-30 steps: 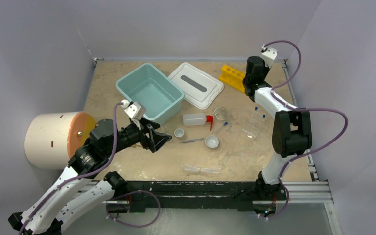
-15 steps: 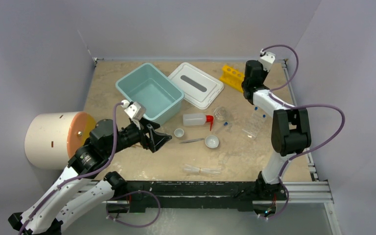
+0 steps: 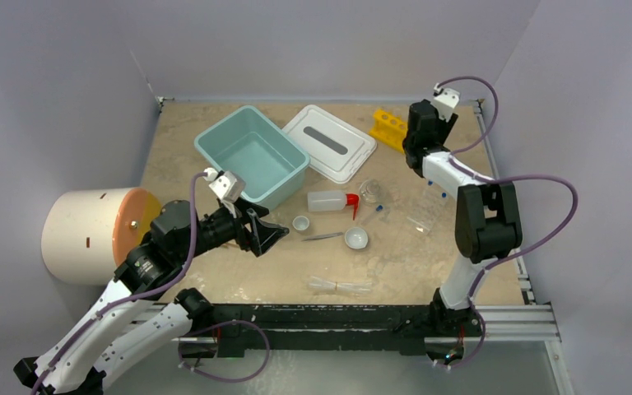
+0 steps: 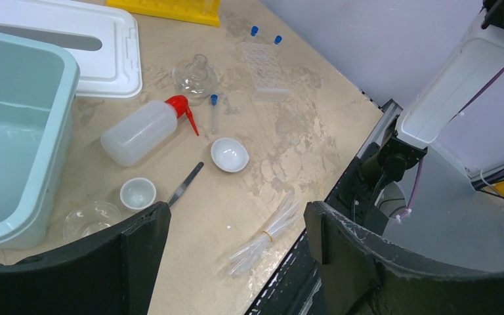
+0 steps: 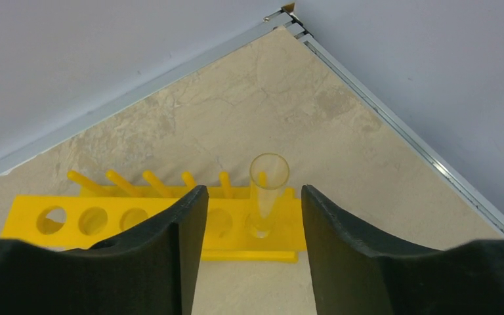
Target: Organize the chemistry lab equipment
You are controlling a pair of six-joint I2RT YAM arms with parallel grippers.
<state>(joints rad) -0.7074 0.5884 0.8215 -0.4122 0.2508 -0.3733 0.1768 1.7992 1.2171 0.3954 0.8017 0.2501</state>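
Progress is judged early. One tube stands upright in the end hole of the yellow rack at the far right corner of the desk, and the rack's other holes show empty. The right end effector sits just short of that tube with its jaws apart and nothing between them, so the tube stands free. The left end effector hovers high beside the tub, jaws wide and holding nothing. The rest of the equipment lies loose mid-desk. The squeeze bottle is on its side. One small bowl and a larger bowl sit either side of the tweezers. A banded bundle of tubes lies near the front edge, and a small flask stands just right of the bottle's nozzle. A clear tray lies to the right with blue caps just beyond it, and a blue-capped tube lies near the flask. A clear dish rests against the tub. The tub shows nothing inside, and its lid lies flat beside it. Most of the sorting is therefore judged outstanding. The desk top is beige, mottled and stained, with a metal rail along the near edge. Plain pale walls close it in on three sides. A cream cylinder lies off the left edge.
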